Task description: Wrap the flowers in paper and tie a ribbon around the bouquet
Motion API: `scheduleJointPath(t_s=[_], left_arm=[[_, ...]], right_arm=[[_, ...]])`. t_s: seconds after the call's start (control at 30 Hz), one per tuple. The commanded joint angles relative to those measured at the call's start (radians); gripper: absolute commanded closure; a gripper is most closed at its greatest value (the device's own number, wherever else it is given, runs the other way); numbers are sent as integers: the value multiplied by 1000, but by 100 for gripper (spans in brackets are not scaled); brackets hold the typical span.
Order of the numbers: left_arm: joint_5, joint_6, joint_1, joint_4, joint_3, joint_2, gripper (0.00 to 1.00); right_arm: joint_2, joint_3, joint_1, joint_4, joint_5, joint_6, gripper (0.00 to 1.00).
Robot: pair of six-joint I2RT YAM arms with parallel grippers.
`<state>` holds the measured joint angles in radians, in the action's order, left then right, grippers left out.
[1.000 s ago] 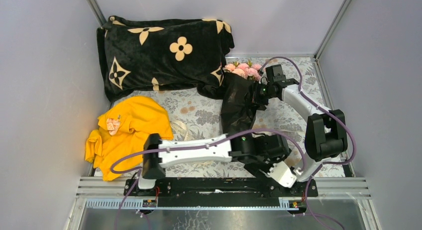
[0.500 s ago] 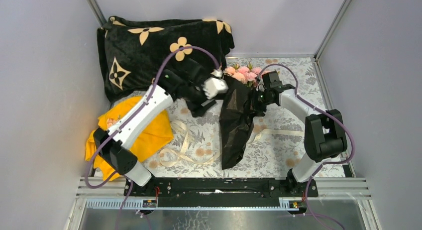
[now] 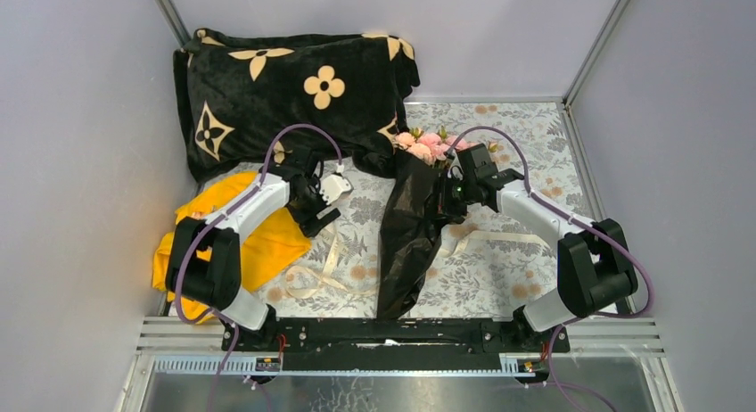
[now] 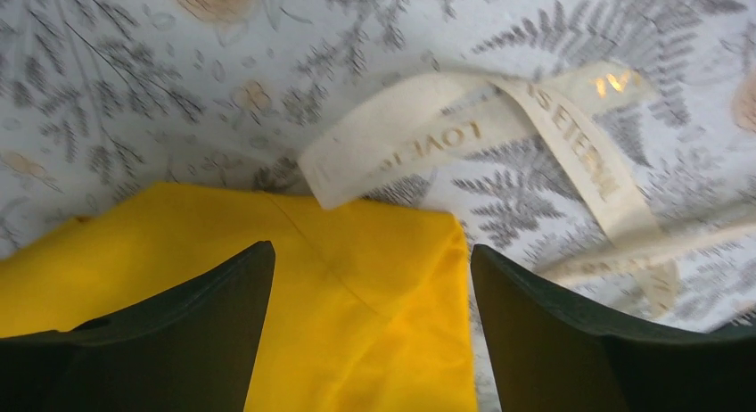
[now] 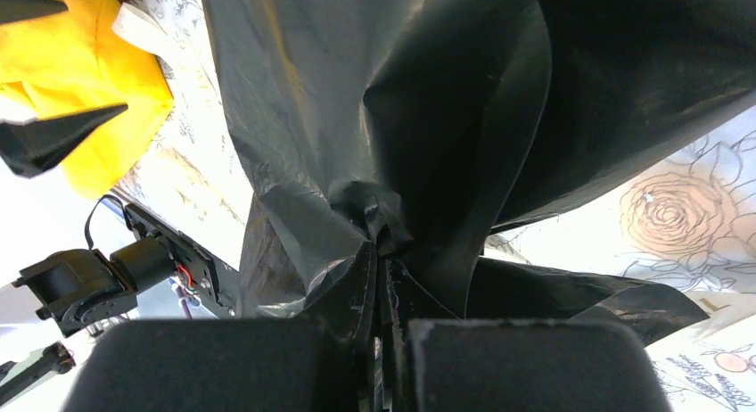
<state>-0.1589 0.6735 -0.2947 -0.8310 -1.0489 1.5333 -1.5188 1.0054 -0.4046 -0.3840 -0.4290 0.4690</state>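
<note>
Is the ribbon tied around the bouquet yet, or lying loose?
Loose: the ribbon lies flat on the tablecloth either side of the bouquet, not wrapped around it.

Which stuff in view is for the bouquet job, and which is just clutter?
Job: flowers, paper wrapped around them, ribbon loose on the table.
Clutter: yellow cloth, black blanket with tan flower marks.

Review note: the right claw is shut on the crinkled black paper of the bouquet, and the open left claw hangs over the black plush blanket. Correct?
One slip: the open left claw hangs over the yellow cloth and the cream-beige ribbon strip, not the black plush blanket, as the left wrist view shows. The right claw is shut on the crinkled black paper of the bouquet.
</note>
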Motion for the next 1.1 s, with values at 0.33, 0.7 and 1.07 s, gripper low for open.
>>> scheduleJointPath(t_s=[0.33,0.7,1.07], left_arm=[[124,9,-1,281,-36,240,43],[-308,-176,-86,144,-234,-84,100],[-555,-537,-443,218,-404,102,100]], right_arm=[[91,-189,-53,150,-27,106,100],[8,-283,-53,264,-35,114,100],[-8,-299,-50,296,9,144,100]])
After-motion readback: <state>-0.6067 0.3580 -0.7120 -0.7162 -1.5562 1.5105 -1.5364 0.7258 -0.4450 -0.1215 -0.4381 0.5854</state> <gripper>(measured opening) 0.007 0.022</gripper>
